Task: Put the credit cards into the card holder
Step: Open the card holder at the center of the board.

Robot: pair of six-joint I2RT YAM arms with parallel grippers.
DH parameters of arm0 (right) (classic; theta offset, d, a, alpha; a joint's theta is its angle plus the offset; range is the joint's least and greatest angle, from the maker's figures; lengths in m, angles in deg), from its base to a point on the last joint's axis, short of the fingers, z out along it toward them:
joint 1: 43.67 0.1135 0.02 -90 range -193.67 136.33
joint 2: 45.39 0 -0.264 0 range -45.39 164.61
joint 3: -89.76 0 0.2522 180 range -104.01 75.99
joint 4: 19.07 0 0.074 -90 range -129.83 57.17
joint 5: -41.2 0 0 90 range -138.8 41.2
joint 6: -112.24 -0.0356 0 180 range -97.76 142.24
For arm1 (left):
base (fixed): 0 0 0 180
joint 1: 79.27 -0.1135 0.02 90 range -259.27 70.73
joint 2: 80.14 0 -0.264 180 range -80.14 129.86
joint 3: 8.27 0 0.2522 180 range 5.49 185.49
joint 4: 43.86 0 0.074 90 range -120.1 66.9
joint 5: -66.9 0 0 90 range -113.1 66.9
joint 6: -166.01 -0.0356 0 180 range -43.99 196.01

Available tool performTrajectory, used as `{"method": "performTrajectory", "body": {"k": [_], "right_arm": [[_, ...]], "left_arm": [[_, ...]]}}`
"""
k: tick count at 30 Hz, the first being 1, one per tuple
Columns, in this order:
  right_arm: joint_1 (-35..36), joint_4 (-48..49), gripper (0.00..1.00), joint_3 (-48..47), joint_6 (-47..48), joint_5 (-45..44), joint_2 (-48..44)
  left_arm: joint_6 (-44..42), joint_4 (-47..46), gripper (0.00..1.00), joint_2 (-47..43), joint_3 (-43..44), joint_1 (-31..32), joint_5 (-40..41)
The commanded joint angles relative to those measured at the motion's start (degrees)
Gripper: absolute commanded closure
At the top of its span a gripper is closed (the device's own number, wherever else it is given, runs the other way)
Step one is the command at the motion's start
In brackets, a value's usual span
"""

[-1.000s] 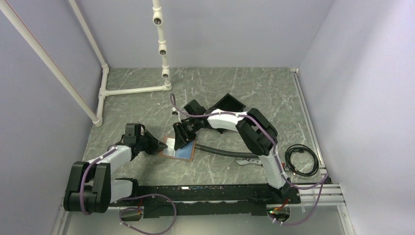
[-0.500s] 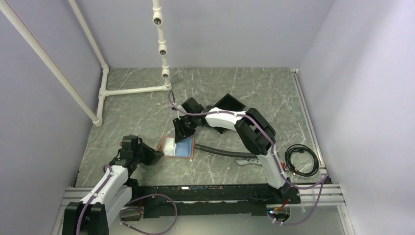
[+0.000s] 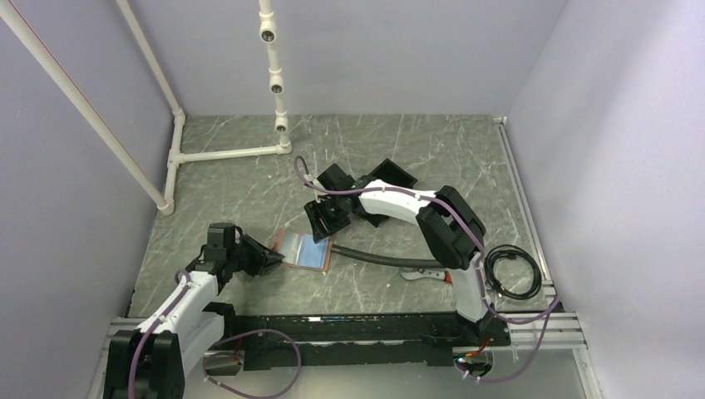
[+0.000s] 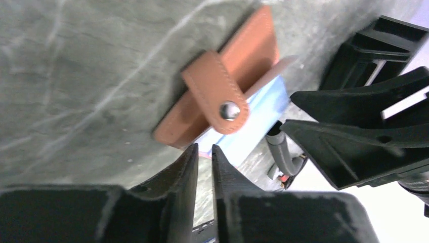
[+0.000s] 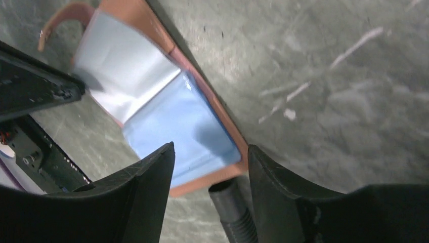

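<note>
Left hand (image 3: 277, 263) back beside card holder (image 3: 291, 243); right hand (image 3: 322, 233) drawn off.

The card holder (image 5: 215, 109) runs off the right wrist view at 11 o'clock. Its cards (image 5: 177, 121) blur together, count unclear. The hose (image 5: 230, 212) is cut off at 6 o'clock.

A grey-green marbled tabletop (image 3: 399, 150), veined with white, lay under the left gripper (image 3: 270, 264) and the right gripper (image 3: 320, 229). Pale lilac walls (image 3: 399, 50) closed it in beyond them and to either side. Far past the left gripper stood a white pipe frame (image 3: 229, 154), with one slanted pipe (image 3: 83, 108) rising along the left wall. Well right of the right gripper, a metal rail (image 3: 521, 195) edged the tabletop. The light was soft and even.
</note>
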State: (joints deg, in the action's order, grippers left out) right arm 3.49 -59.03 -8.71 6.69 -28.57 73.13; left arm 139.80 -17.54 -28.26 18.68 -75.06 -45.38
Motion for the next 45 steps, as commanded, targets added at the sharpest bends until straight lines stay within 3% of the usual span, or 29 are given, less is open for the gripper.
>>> {"method": "performTrajectory", "body": {"k": [1, 8, 14, 18, 23, 28, 33, 38, 43, 45], "right_arm": [[-0.3, -1.4, 0.40, 3.1, -0.6, -2.6, -6.2], [-0.3, 5.7, 0.33, 9.0, -5.5, 2.9, -7.2], [-0.3, 11.5, 0.46, 10.1, -8.8, 2.2, -4.9], [-0.5, 11.5, 0.53, 8.3, -9.2, 1.7, -2.1], [-1.0, 10.3, 0.54, 5.6, -9.2, 2.4, 0.5], [-2.1, 8.2, 0.54, -1.5, -7.6, 3.8, 5.3], [-2.7, 1.8, 0.54, -11.6, -4.5, 3.4, 10.3], [-2.5, -3.7, 0.51, -14.2, -1.2, -0.5, 6.1], [-0.1, 3.2, 0.38, -7.5, -1.7, 15.9, 2.7], [1.4, 6.5, 0.38, -6.3, -3.4, 23.5, 4.7]], "left_arm": [[-3.7, 1.2, 0.74, -3.4, 4.5, 0.1, -3.4], [-7.0, 3.0, 0.56, -5.6, 8.5, 0.1, -7.0], [-7.5, -5.0, 0.54, 1.2, 8.4, 0.1, -13.7], [-9.8, -8.8, 0.63, 10.1, 9.3, 0.2, -15.1], [-14.1, 0.8, 0.78, 14.3, 13.7, 0.0, -4.4], [-9.8, -0.7, 0.75, 7.5, 10.0, -0.1, -0.5], [-8.4, 0.6, 0.76, 9.0, 9.3, -0.2, 0.2], [-7.5, -0.8, 0.82, 10.8, 6.1, -0.2, 1.0], [-8.6, 1.1, 0.88, 9.7, 4.7, -0.3, 4.3], [-9.5, 2.1, 0.91, 10.2, 5.0, -0.4, 5.8]]}}
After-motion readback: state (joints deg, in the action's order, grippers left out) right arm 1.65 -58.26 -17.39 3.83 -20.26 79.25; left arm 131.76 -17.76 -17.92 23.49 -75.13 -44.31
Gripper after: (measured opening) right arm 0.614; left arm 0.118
